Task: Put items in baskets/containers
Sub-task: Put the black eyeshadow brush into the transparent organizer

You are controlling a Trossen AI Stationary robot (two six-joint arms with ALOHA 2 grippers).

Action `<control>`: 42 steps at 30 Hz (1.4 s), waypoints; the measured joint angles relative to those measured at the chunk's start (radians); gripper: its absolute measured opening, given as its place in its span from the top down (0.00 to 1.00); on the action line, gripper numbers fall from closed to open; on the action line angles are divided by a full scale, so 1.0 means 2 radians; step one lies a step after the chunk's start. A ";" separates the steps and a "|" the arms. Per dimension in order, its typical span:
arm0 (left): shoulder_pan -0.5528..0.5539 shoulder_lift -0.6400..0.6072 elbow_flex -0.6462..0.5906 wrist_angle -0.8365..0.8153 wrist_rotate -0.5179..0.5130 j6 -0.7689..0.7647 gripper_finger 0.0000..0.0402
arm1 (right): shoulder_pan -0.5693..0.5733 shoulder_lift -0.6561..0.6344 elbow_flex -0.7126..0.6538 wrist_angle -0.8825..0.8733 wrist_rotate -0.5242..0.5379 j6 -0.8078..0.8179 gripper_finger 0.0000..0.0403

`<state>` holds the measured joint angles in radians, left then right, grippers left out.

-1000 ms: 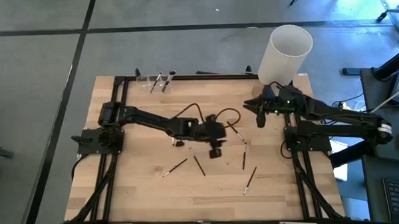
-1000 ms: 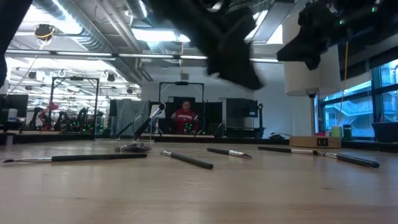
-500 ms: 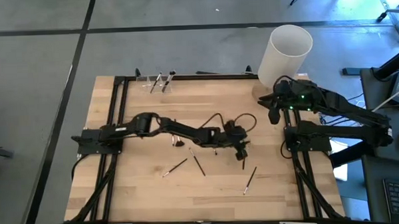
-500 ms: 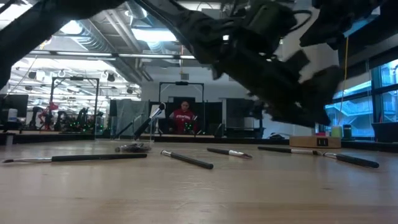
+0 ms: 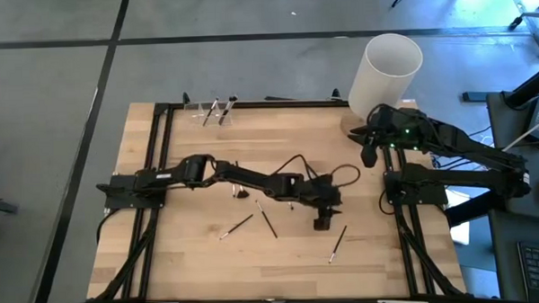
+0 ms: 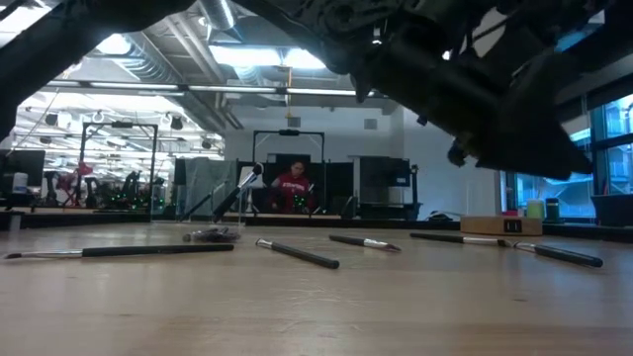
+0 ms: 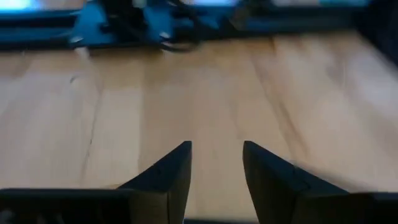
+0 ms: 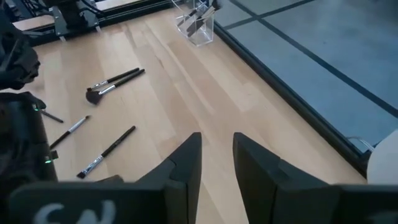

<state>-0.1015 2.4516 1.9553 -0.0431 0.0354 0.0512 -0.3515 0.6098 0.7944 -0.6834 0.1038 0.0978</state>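
Observation:
Several thin makeup brushes lie flat on the wooden table, among them one point(image 5: 236, 226), a second point(image 5: 268, 223) and a third point(image 5: 337, 244) in the near half. The low view shows them lying flat too, such as one brush point(image 6: 297, 253). A small clear container point(image 5: 216, 111) at the far edge holds two brushes leaning in it; it also shows in the right wrist view point(image 8: 198, 22). My left gripper point(image 5: 323, 222) is open, low over bare wood right of centre point(image 7: 216, 149). My right gripper point(image 5: 367, 155) is open and hovers by the right edge point(image 8: 217, 142).
A tall white cylinder point(image 5: 385, 71) stands at the far right corner, just behind my right arm. A black frame rail point(image 5: 250, 103) runs along the table's far edge. More brushes point(image 8: 115, 79) lie near the table's middle. A person sits far off in the room point(image 6: 294, 185).
My left arm has stretched out, carrying its gripper from the table's middle toward the right and near edge and down low over the wood, where a brush lay before. My right gripper has shifted slightly toward the right edge.

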 joint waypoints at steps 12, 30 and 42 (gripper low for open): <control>-0.016 -0.023 -0.003 -0.231 -0.126 -0.128 0.65 | 0.000 0.000 0.000 0.000 0.000 0.000 0.77; -0.115 -0.147 -0.022 -0.642 -0.073 -0.008 0.65 | 0.000 0.003 -0.001 0.041 0.000 -0.018 0.77; -0.155 -0.173 -0.103 -0.670 -0.134 -0.282 0.65 | 0.000 0.126 -0.026 0.156 -0.132 -0.057 0.77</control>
<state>-0.4112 2.1059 1.7501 -1.3822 -0.2332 -0.5123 -0.3512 0.8621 0.7433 -0.3708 -0.1608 -0.0161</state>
